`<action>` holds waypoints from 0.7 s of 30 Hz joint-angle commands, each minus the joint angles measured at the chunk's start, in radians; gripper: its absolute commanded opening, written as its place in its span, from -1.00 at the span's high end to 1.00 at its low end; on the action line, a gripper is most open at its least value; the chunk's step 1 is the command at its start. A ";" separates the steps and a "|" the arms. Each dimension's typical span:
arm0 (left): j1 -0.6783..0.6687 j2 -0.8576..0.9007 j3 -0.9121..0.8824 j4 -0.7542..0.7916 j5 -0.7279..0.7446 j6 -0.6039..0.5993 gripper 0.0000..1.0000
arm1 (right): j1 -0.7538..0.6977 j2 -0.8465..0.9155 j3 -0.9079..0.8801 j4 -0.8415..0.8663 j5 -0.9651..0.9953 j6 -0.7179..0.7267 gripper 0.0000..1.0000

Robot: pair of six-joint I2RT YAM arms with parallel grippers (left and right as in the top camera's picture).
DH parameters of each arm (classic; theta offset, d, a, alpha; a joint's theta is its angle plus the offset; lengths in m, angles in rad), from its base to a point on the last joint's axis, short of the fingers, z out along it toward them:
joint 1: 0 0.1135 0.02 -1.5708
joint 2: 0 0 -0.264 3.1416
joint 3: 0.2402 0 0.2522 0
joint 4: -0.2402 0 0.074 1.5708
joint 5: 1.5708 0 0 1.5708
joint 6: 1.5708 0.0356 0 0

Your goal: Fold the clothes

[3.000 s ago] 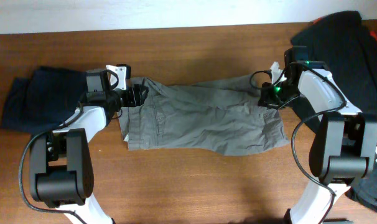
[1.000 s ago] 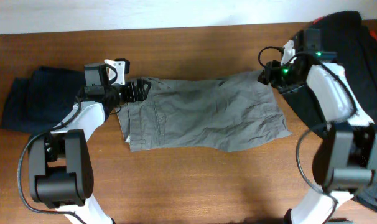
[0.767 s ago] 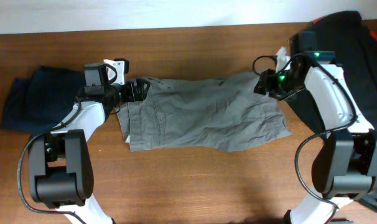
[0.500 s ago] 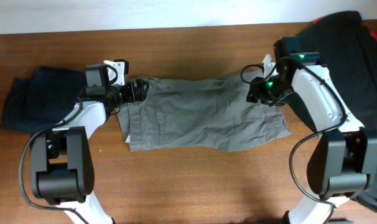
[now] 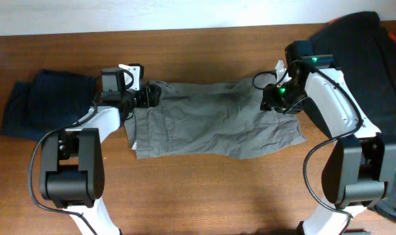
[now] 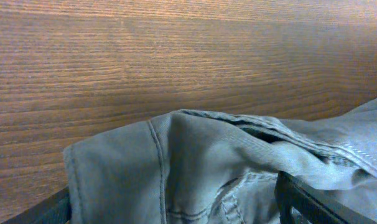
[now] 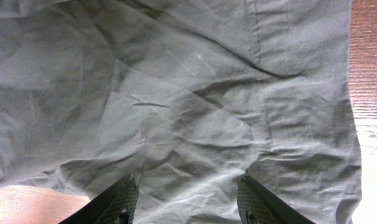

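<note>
The grey shorts lie spread flat across the middle of the table, waistband at the left. My left gripper is at the shorts' top left corner. In the left wrist view its fingers are wide apart with the seamed waistband fabric bunched between them. My right gripper is open over the upper right part of the shorts. In the right wrist view its fingers hover apart above wrinkled grey cloth, holding nothing.
A folded navy garment lies at the left end of the table. A black pile of clothes with a red edge fills the right end, beside the right arm. Bare wood runs along the front.
The right gripper let go of the shorts' right edge and rose a little over the cloth. The shorts lie wider and flatter. The left arm shifted a little to the right.
</note>
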 commanded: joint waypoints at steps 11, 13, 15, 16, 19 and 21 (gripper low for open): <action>0.003 -0.087 0.014 -0.082 0.118 0.007 0.99 | -0.020 0.029 -0.006 0.381 0.153 -0.007 -0.13; 0.003 -0.114 0.014 -0.111 0.117 0.007 0.99 | -0.035 0.042 -0.006 0.419 0.167 -0.007 -0.13; 0.003 -0.140 0.014 -0.149 0.114 0.006 0.99 | -0.050 0.058 -0.006 0.447 0.170 -0.007 -0.20; 0.003 -0.155 0.014 -0.180 0.114 0.006 0.99 | -0.063 0.074 -0.006 0.468 0.169 -0.007 -0.28; 0.003 -0.171 0.014 -0.235 0.113 0.007 0.99 | -0.077 0.097 -0.006 0.483 0.169 -0.007 -0.28; 0.003 -0.171 0.014 -0.257 0.110 0.007 0.99 | -0.077 0.103 -0.006 0.486 0.169 -0.007 -0.28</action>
